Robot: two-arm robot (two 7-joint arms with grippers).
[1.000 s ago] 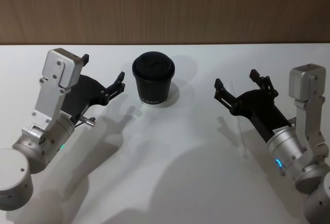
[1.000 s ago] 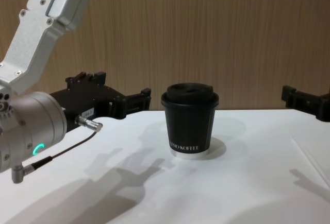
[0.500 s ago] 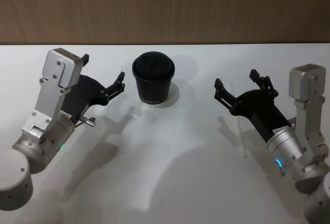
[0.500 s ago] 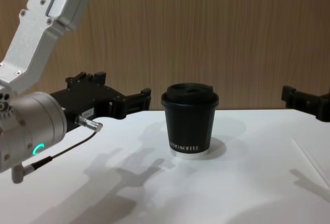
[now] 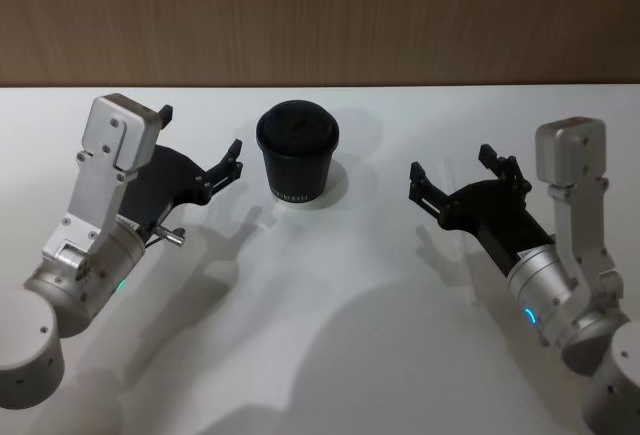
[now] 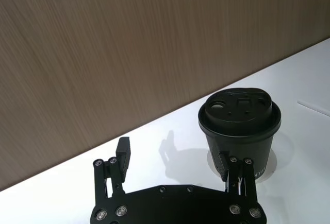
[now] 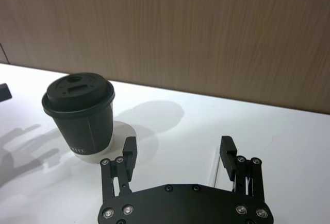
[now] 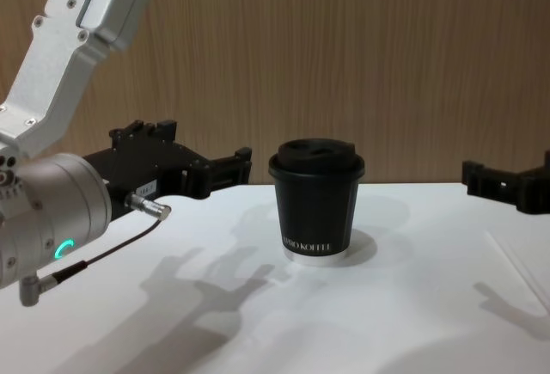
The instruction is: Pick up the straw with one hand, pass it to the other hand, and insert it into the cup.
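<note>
Right now the right gripper [image 5: 450, 167] is hovering wide open just over the straw [image 7: 215, 172], which is lying flat on the desk [image 5: 330, 345], pointing away from the robot, right of the cup [image 5: 298, 160]. The left gripper [image 5: 200, 130], also open, is idling beside the cup.

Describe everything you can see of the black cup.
The cup is small, black and looks like paper, tapering downward to a white base rim, with small white lettering low on its side. A black domed lid with a sip opening is pressed on. It stands upright on the white table near the wooden wall, nothing inserted. The left gripper is close beside it without touching; the right gripper is farther off.
</note>
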